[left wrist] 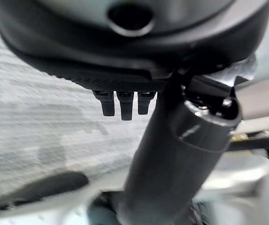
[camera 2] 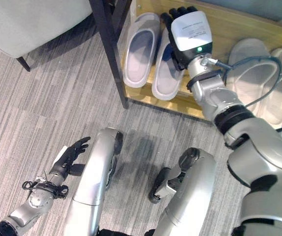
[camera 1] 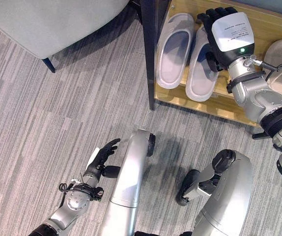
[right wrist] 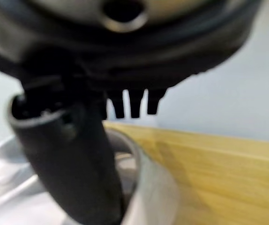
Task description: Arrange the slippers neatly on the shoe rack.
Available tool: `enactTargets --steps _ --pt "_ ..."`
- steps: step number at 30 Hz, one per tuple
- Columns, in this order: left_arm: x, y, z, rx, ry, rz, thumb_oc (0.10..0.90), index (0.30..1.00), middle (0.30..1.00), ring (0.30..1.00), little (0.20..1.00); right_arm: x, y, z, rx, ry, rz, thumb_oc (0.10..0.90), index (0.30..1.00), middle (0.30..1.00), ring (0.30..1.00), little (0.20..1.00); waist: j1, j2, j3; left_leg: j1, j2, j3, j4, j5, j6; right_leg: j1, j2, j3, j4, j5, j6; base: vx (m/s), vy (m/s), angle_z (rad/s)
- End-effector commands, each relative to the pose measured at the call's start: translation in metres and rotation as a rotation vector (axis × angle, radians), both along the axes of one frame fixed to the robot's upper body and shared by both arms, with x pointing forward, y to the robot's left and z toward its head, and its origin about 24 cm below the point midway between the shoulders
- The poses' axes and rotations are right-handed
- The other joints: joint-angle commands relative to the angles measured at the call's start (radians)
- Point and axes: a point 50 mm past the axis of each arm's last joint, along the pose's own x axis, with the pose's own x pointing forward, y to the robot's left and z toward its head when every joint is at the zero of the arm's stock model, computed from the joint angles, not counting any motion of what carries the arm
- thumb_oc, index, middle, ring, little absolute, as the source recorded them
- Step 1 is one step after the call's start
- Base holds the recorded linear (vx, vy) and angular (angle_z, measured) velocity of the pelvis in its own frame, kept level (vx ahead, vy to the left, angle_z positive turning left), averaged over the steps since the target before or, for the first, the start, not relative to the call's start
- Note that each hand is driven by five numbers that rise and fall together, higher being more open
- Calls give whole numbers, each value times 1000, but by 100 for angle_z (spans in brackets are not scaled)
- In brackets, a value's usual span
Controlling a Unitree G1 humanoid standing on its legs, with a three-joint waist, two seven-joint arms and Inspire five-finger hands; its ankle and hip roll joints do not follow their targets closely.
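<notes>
Two pale grey slippers lie side by side, toes to the back, on the wooden shoe rack [camera 1: 202, 104]. The left slipper [camera 1: 173, 51] lies free. My right hand [camera 1: 229, 32] rests over the right slipper [camera 1: 200, 81]. Its fingers reach over the slipper's upper toward the toe. In the right wrist view its thumb [right wrist: 73, 159] shows in front of the slipper's opening [right wrist: 144, 187], but the hand is open and pinches nothing. My left hand [camera 1: 101, 157] hangs low over the carpet at the lower left with straight fingers [left wrist: 120, 103], holding nothing.
A second, beige pair of slippers [camera 2: 251, 66] lies on the same shelf to the right. The rack's dark upright post [camera 1: 148, 49] stands just left of the grey pair. A grey upholstered seat [camera 1: 47, 24] on dark legs fills the upper left, over striped grey carpet.
</notes>
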Motion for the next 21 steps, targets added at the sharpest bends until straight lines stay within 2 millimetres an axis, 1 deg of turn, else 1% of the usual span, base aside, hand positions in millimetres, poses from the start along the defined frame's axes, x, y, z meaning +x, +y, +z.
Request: enactTargets --steps 1,3,6,10,13,21 --pt "0 -12 22 -46 -118 -47 800 900 900 900 900 -17 -13 76 37 -261 -48 800 900 900 900 900 71 29 -31 -53 -1 -37 -86 -64 -32 8 -26 10 -5 41 -43 -10 -45 12" --pt "0 -12 22 -45 -117 -49 800 900 900 900 900 -17 -10 76 53 -268 -26 800 900 900 900 900 72 34 -31 -53 -6 -43 -89 -62 -35 17 -29 0 -9 43 -47 -1 -28 12" --pt "-1 -11 22 -41 -114 -47 800 900 900 900 900 -18 -6 76 50 -269 -6 800 900 900 900 900 70 32 -31 -53 -2 -41 -91 -63 -36 15 -28 0 -7 43 -48 2 -7 3" --pt "-2 -11 21 -35 -109 -42 800 900 900 900 900 -19 9 77 39 -280 61 800 900 900 900 900 63 29 -31 -53 4 -38 -89 -66 -36 4 -26 5 0 41 -50 0 0 0" --pt "-2 -9 21 -34 -111 -28 800 900 900 900 900 -21 21 75 30 -282 117 800 900 900 900 900 54 24 -31 -53 11 -32 -80 -67 -34 -9 -18 15 9 40 -46 0 0 0" --pt "-3 -6 19 -24 -107 -4 800 900 900 900 900 -28 35 78 40 -323 196 800 900 900 900 900 42 13 -31 -53 18 -23 -66 -68 -28 -22 -10 27 22 40 -44 0 0 0"
